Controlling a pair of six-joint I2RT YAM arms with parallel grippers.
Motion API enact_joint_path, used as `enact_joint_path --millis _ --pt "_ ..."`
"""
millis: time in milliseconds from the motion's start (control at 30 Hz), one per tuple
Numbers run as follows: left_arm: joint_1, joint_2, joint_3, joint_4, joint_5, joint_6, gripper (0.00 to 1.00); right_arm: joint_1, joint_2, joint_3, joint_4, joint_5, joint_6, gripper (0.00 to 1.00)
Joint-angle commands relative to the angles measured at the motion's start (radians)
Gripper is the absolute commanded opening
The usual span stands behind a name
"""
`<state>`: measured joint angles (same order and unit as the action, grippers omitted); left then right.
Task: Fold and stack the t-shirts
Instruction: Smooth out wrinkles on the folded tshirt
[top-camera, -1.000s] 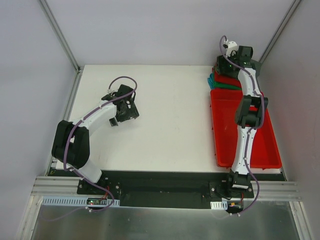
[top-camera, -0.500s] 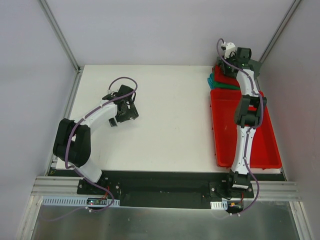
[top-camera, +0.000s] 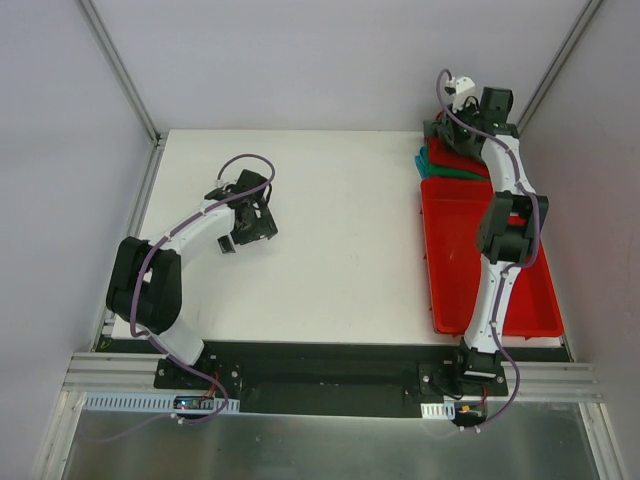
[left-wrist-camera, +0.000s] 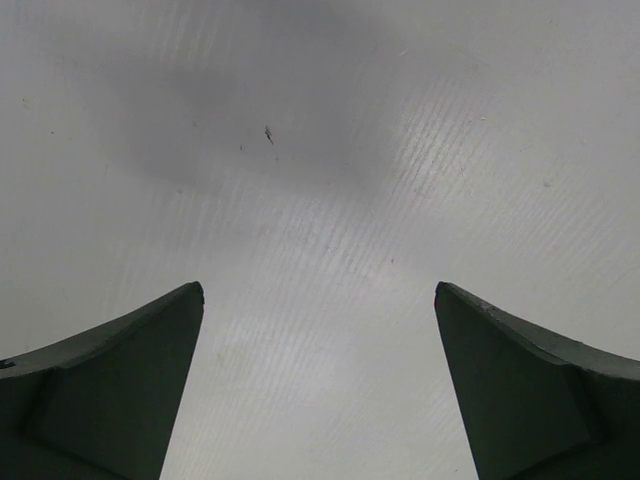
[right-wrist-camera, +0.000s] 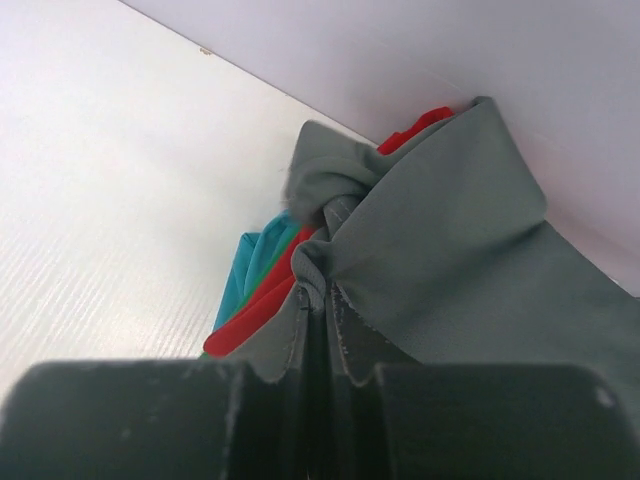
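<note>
At the table's far right corner lies a crumpled charcoal-grey t-shirt (right-wrist-camera: 450, 240) on top of a folded red t-shirt (right-wrist-camera: 262, 305) and a teal t-shirt (right-wrist-camera: 243, 275). My right gripper (right-wrist-camera: 322, 300) is shut on a bunched fold of the grey shirt, and cloth is pinched between its fingers. From above, the right gripper (top-camera: 465, 125) is at that pile, with the red shirt (top-camera: 455, 160) and teal shirt (top-camera: 433, 165) edges showing below it. My left gripper (top-camera: 260, 215) hangs open over bare white table (left-wrist-camera: 320, 200) with nothing between its fingers (left-wrist-camera: 120, 380).
A rigid red plastic tray (top-camera: 455, 260) runs along the table's right side, just in front of the shirt pile, and the right arm reaches over it. Grey walls stand close behind and beside the pile. The left arm is at the middle left.
My right gripper has shut on the grey t-shirt, and its wrist has shifted slightly right and back. The left arm has not moved.
</note>
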<state>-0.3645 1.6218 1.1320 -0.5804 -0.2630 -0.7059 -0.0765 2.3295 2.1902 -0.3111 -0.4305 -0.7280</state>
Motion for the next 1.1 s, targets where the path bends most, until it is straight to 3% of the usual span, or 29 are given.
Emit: enact_joint_path --millis 0,133,300,433,633,733,867,967,1067 --pt "0.009 0.003 0.008 -0.004 0.013 -0.003 0.99 0.009 -0.055 -0.013 -0.026 -0.030 -0.053 0.04" --pt "0.009 0.000 0.005 -0.004 0.010 0.000 0.99 0.011 -0.061 -0.067 -0.043 -0.037 -0.093 0.07" --pt "0.009 0.007 0.011 -0.004 0.013 0.000 0.99 0.015 -0.076 -0.147 -0.026 -0.031 -0.116 0.20" --pt "0.009 0.012 0.014 -0.004 0.028 -0.001 0.99 0.015 -0.091 -0.153 -0.034 -0.033 -0.114 0.66" --pt "0.009 -0.023 0.014 -0.004 0.034 -0.006 0.99 0.006 -0.191 -0.148 -0.039 -0.025 0.057 0.99" --pt "0.009 -0.037 0.015 -0.004 0.034 -0.006 0.99 -0.014 -0.243 -0.171 0.004 0.054 0.316 0.96" --pt "0.009 -0.039 0.017 0.002 0.039 0.002 0.99 -0.017 -0.277 -0.207 -0.042 0.367 0.519 0.96" --pt "0.009 -0.037 0.018 0.002 0.038 0.013 0.99 -0.019 -0.248 -0.202 -0.072 0.542 0.536 0.96" --pt "0.009 -0.042 0.015 0.001 0.025 0.022 0.99 -0.029 -0.185 -0.149 -0.106 0.462 0.487 0.96"
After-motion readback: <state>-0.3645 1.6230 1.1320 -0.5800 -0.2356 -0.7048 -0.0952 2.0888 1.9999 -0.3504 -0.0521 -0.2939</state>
